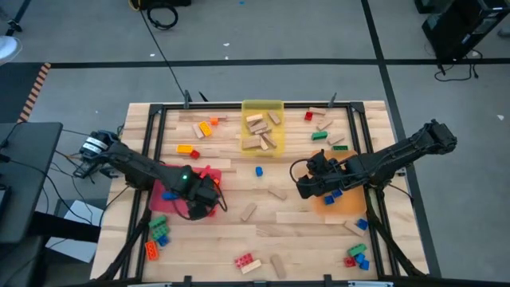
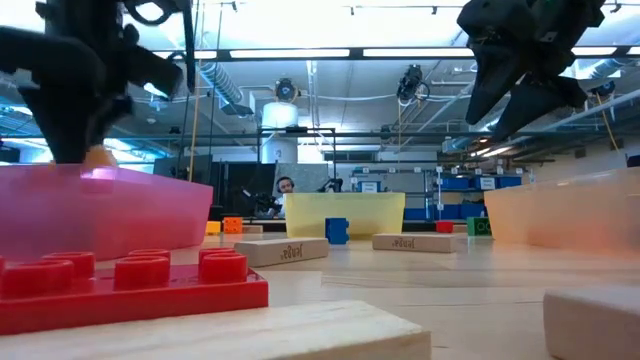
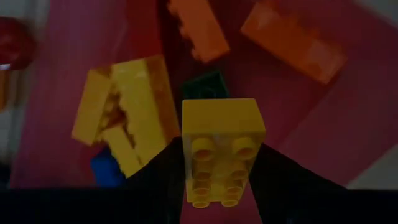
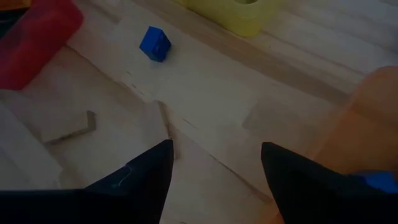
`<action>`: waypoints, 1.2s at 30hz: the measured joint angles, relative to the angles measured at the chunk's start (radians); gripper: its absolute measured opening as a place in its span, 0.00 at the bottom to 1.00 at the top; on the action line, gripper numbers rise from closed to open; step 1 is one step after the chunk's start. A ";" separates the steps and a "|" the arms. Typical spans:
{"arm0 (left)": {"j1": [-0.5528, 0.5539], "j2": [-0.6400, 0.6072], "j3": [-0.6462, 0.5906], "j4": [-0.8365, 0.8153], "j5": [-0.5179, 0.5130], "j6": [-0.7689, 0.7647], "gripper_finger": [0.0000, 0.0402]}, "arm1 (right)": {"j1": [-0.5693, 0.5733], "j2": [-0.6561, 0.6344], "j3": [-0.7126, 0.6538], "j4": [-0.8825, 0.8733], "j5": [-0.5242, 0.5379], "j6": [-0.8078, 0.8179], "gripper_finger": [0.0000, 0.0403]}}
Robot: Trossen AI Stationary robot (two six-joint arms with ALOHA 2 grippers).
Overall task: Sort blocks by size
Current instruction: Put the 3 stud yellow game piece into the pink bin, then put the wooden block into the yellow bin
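Left wrist view shows left gripper [image 3: 217,180] grasping yellow brick [image 3: 222,149], right wrist view shows right gripper [image 4: 214,168] open.

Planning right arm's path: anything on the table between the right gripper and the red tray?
High view: one small blue brick sits on bare wood between the right gripper and the red tray. The right wrist view shows it too.

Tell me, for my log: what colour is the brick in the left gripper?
Yellow brick, clearest in the left wrist view.
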 joint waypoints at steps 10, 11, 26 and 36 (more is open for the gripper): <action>0.024 0.001 -0.044 0.048 -0.057 0.013 0.45 | 0.000 0.000 0.000 0.003 -0.004 0.000 0.65; 0.024 0.001 -0.045 0.050 -0.057 0.013 0.47 | 0.000 0.000 0.000 0.003 -0.004 0.001 0.65; 0.025 0.001 -0.044 0.056 -0.063 0.083 0.61 | 0.000 0.000 0.000 0.003 -0.004 -0.002 0.64; 0.024 0.001 0.022 0.227 -0.058 0.016 0.61 | 0.000 0.000 0.000 0.013 -0.004 -0.001 0.63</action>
